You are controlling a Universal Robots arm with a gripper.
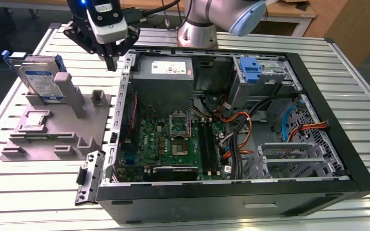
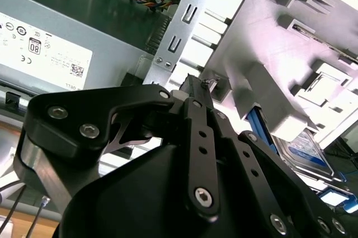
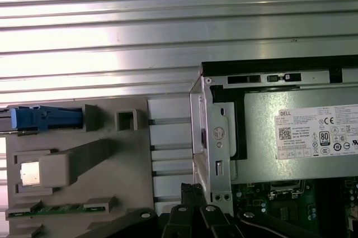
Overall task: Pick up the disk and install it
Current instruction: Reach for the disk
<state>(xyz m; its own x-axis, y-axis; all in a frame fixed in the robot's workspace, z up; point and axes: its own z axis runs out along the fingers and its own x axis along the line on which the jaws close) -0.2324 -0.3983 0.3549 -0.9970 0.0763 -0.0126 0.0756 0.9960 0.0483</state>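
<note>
The disk (image 1: 40, 79) is a silver drive with a white and blue label in a blue carrier frame. It stands upright on edge in a slot of the grey fixture (image 1: 63, 130), at the exterior view's left. My gripper (image 1: 112, 65) hangs above the table between the disk and the open computer case's (image 1: 236, 120) wall, to the exterior view's right of the disk. Its fingers are shut together with nothing held. In both wrist views the fingertips (image 2: 198, 84) (image 3: 193, 190) meet. The disk's blue frame (image 3: 45, 118) and its edge (image 2: 305, 148) show beside the fixture.
The case lies open on a slatted metal table (image 1: 352, 77), with a power supply (image 1: 165, 70), motherboard (image 1: 178, 139) and cables inside. A bare blue bracket (image 1: 250, 70) sits at the case's far drive bay. A small square chip (image 1: 36, 119) rests on the fixture.
</note>
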